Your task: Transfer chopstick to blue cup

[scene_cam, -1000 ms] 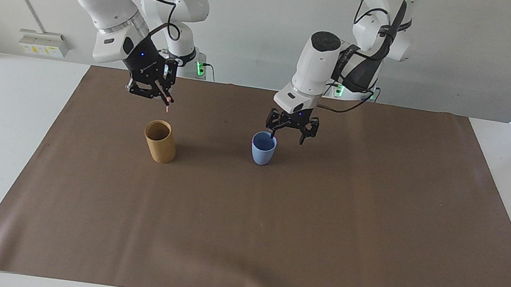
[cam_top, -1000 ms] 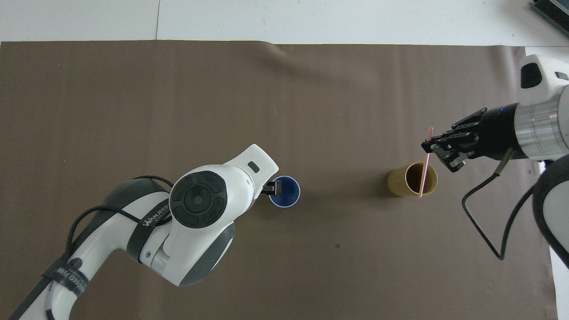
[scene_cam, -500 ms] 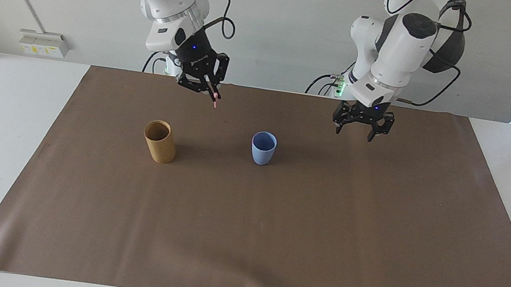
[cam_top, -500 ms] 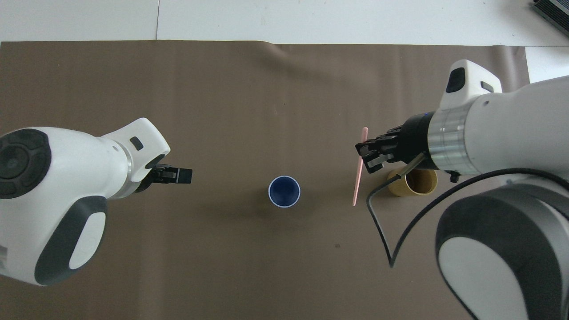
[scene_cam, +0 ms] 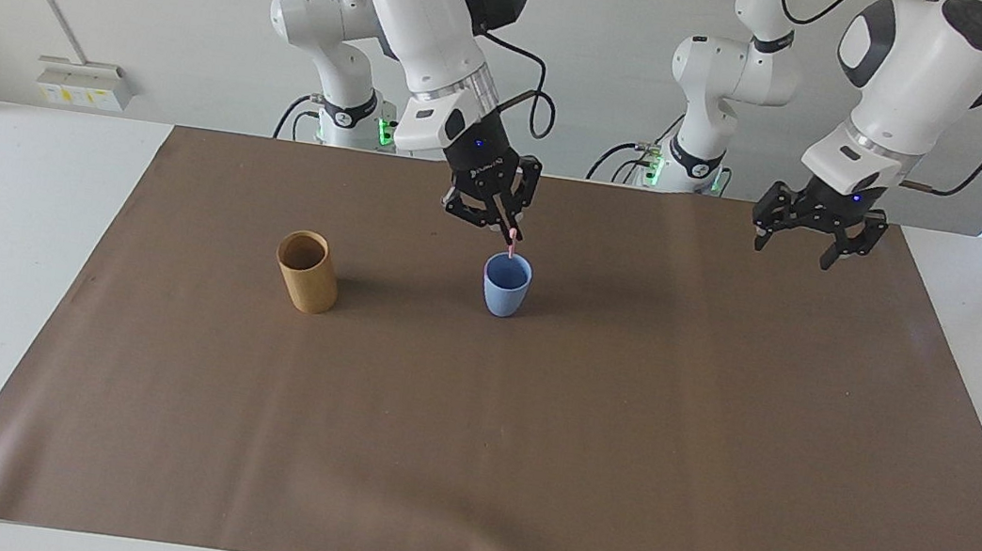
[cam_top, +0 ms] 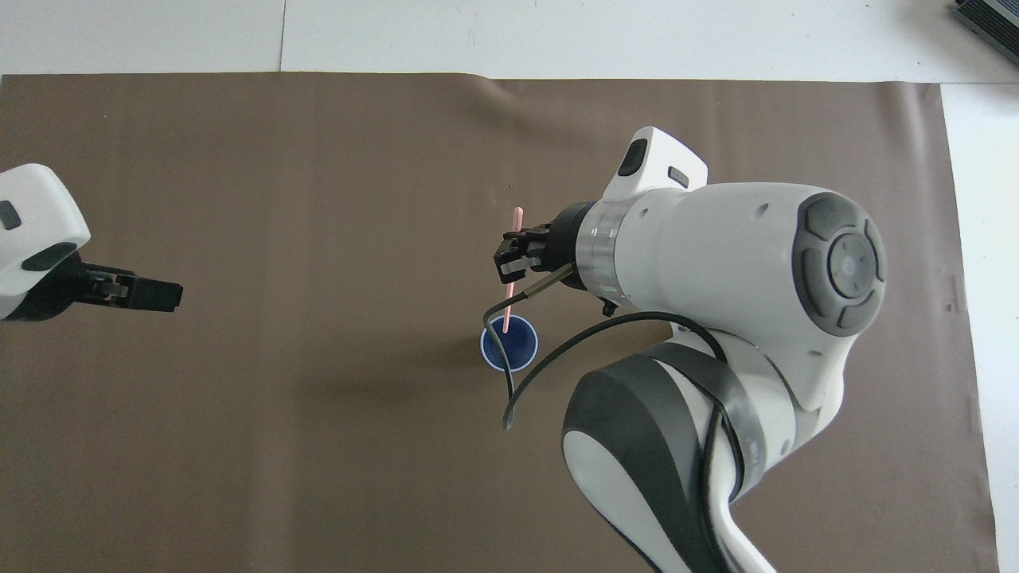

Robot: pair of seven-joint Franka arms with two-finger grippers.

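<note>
The chopstick (scene_cam: 512, 241) is pink and the cup (scene_cam: 506, 285) under it is light blue. The other cup (scene_cam: 307, 272) is tan, on a plain brown mat (scene_cam: 486, 455).

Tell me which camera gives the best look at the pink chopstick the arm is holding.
The overhead view: nearly the whole chopstick shows against the brown mat, crossing the right gripper, its lower end over the blue cup. The facing view shows only its short tip below the gripper, just above the cup.
</note>
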